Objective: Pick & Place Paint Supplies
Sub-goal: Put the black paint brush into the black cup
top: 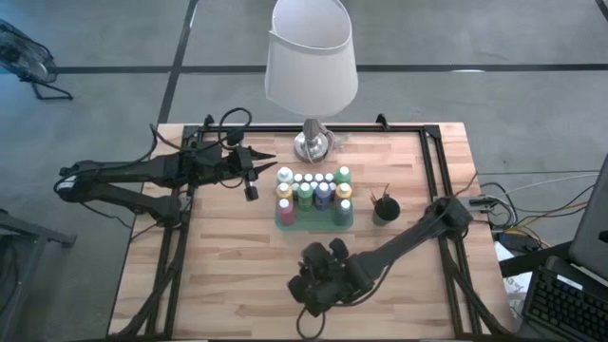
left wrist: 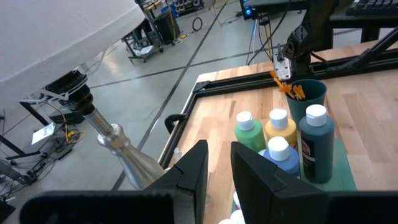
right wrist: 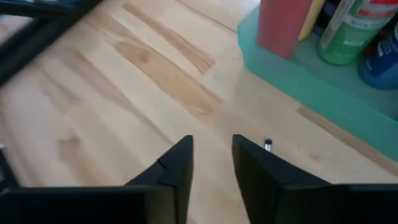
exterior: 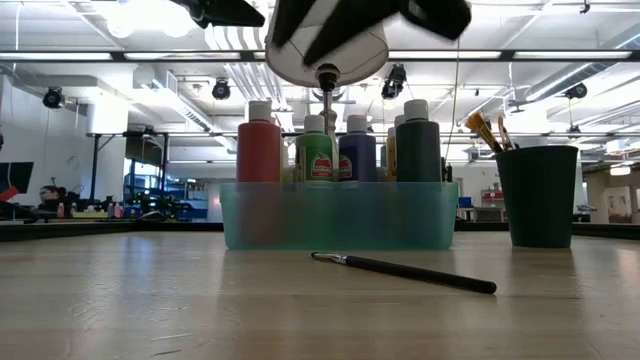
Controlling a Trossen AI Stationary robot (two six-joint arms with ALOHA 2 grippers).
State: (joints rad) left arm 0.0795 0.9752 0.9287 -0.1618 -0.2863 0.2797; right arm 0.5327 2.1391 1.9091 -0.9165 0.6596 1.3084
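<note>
Several white-capped paint bottles (top: 313, 188) (exterior: 340, 150) (left wrist: 280, 137) stand upright in a teal tray (top: 313, 226) (exterior: 340, 218) at mid-table. A dark cup (top: 385, 211) (exterior: 538, 195) with brushes in it stands right of the tray. One dark paintbrush (exterior: 400, 268) lies flat on the wood near the tray's near side; its tip (right wrist: 267, 145) peeks out beside my right finger. My right gripper (top: 321, 255) (right wrist: 212, 144) hovers open above the table over that brush. My left gripper (top: 261, 171) (left wrist: 219, 149) is open, raised left of the bottles, pointing toward them.
A lamp with a white shade (top: 312, 57) and silver base (top: 312, 144) (left wrist: 118, 143) stands at the far edge just behind the tray, close to my left gripper. Black frame rails (top: 432, 161) run along the table's sides. Bare wood lies left of the tray and toward the near edge.
</note>
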